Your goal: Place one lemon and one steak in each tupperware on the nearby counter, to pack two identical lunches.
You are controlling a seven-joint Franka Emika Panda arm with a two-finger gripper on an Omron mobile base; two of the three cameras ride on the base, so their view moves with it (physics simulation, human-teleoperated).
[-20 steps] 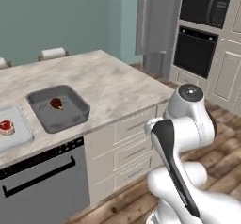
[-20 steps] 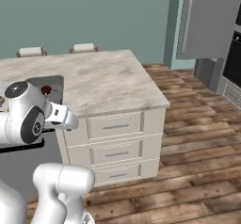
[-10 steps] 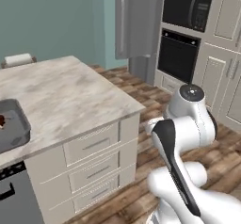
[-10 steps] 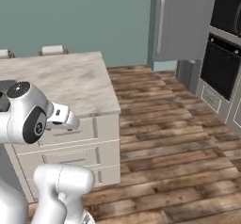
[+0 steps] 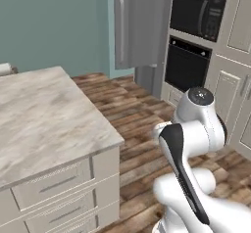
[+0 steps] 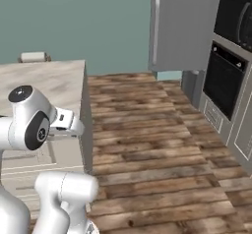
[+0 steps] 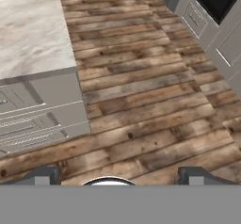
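The gripper (image 7: pixel 117 176) hangs over the plank floor (image 7: pixel 141 105) with its 2 dark fingertips (image 7: pixel 44 175) well apart and nothing between them. The step in hand looks like travel: the base is turned toward the open floor and the appliance wall, and no lemon, steak or tupperware is within reach. To do it well, I would keep the arm tucked and the fingers apart while the base drives, hold clear of the counter's corner and drawer fronts on the left, and stop only once a lemon or steak sits squarely ahead of the hand, so the reach is short and straight down.

The counter (image 5: pixel 44 114) is the one task thing here. It lies to the left, its near corner just beside the arm in the left base view. Its top is pale beige-grey veined marble, with light grey drawer fronts (image 5: pixel 54 185) below carrying slim bar handles.

Farther off stand a grey fridge (image 5: pixel 139 24) against the teal wall and, to its right, a black wall oven (image 5: pixel 187 65) with a microwave (image 5: pixel 198 14) above it.
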